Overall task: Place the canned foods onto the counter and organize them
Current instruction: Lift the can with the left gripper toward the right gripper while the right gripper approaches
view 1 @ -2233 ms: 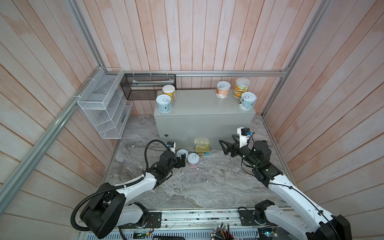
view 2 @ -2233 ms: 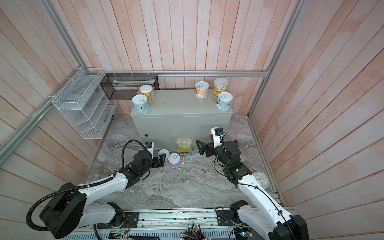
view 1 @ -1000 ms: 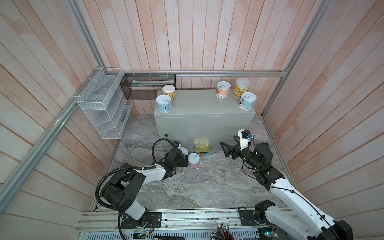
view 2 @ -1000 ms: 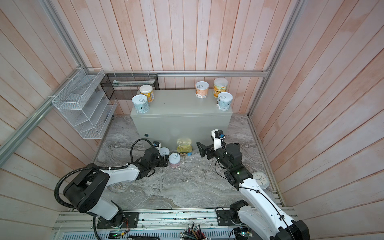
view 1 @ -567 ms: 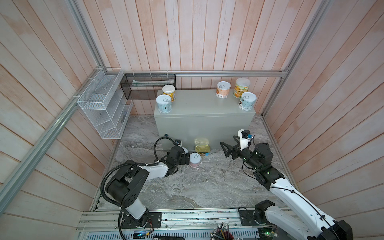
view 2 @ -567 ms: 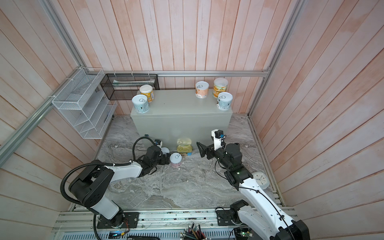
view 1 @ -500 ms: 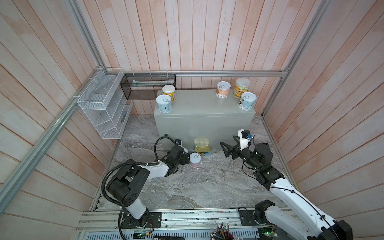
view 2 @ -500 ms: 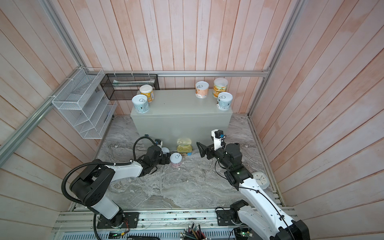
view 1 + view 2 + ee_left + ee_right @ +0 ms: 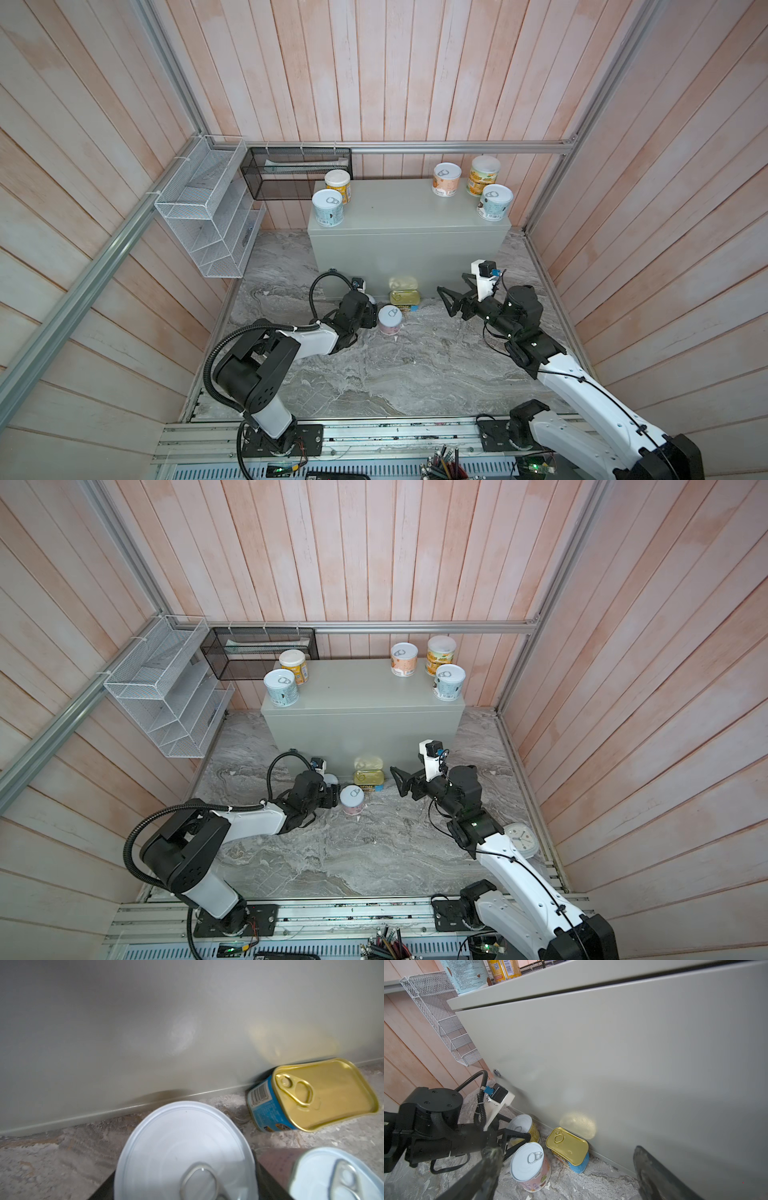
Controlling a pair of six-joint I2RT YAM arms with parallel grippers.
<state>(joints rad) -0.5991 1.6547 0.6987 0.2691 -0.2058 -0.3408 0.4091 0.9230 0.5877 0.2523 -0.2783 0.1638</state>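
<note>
Grey-veined marble floor (image 9: 395, 374) between pink plank walls (image 9: 374, 83). At the foot of the counter (image 9: 407, 212), the yellow-labelled can (image 9: 521, 1123) stood between the fingers of the left gripper (image 9: 520, 1128); whether they pressed it could not be told. The pink can (image 9: 390, 319) stood just beside, the gold-topped tin (image 9: 404, 297) against the counter's front. On top: two cans (image 9: 328, 208) left, three cans (image 9: 446, 180) right. The right gripper (image 9: 445, 302) hung spread and empty. A white wire basket (image 9: 208, 216) hung leftward. Two seconds earlier the left gripper had hung higher.
</note>
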